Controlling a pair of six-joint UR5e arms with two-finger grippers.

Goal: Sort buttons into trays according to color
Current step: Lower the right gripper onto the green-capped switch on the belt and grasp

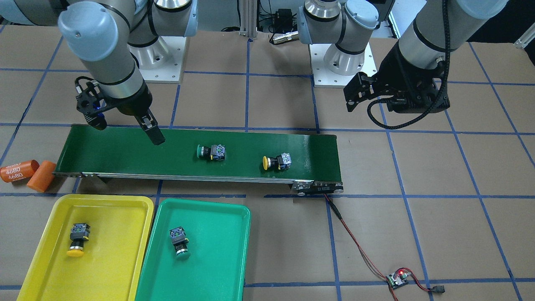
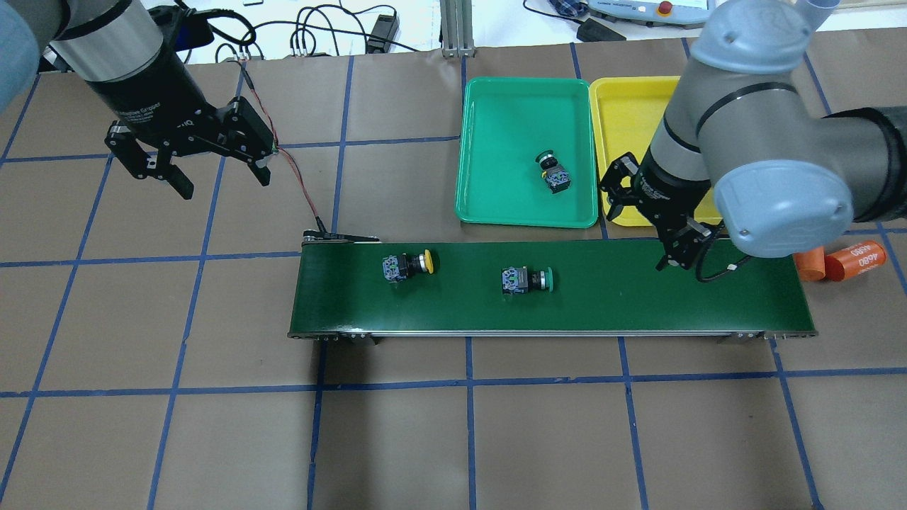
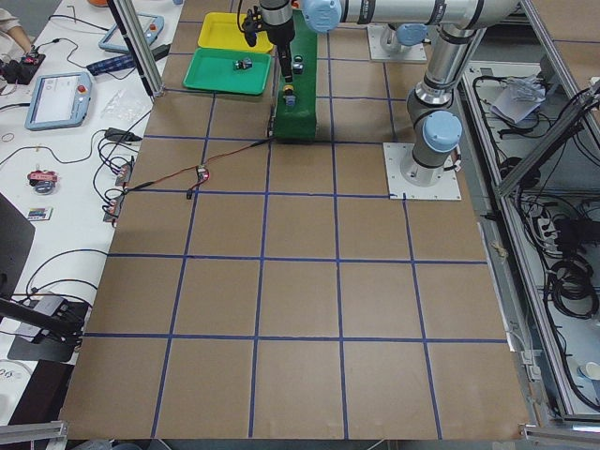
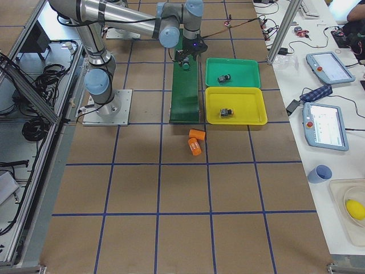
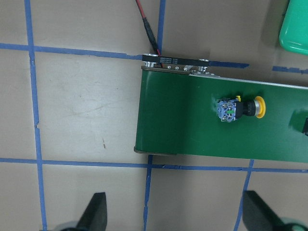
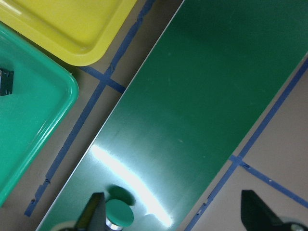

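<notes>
matte brown tabletop [image 1: 284,246], glossy green tray [image 1: 219,261]

Yellow button [image 2: 407,263], green button [image 2: 526,280] well apart on belt [image 2: 673,304].

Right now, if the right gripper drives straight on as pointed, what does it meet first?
Probably the bare conveyor belt. The right gripper points down at it; the green button lies near one finger, depth unclear.

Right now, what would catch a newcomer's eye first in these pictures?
The dark-green conveyor belt crosses the table's middle, with a green-capped button and a yellow-capped button lying on it. Beside it a yellow tray holds a yellow button and a green tray a green button; the right tool hangs open over the belt.
</notes>
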